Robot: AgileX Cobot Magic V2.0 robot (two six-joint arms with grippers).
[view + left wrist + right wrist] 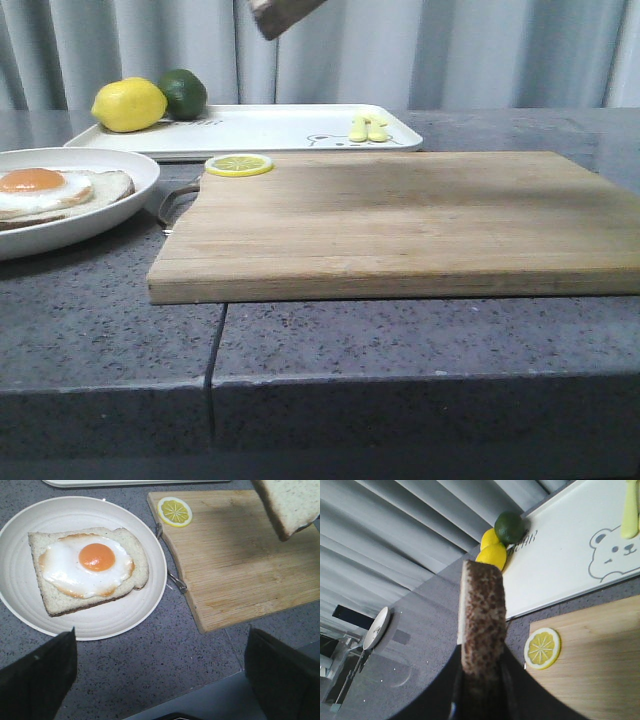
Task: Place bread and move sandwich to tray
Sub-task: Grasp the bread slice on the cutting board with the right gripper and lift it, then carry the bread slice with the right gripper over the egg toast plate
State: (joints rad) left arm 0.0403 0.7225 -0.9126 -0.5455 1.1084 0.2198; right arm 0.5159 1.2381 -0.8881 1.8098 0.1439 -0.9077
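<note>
The bread [482, 615] is a thick slice seen crust-edge on, clamped between the fingers of my right gripper [481, 680], which is shut on it. It hangs high in the air; only its lower corner [278, 14] shows in the front view, and a pale corner [292, 505] in the left wrist view. The sandwich [85, 567], a slice bearing a fried egg, lies on the round white plate [145, 607] at the left [60, 192]. My left gripper [160, 675] stands open above the counter, near the plate. The white tray [280, 128] lies at the back.
A wooden cutting board [400, 220] fills the middle, with a lemon slice [239, 165] at its far left corner. A lemon [128, 105] and a lime [184, 93] sit at the tray's left end, small yellow pieces [367, 127] toward its right.
</note>
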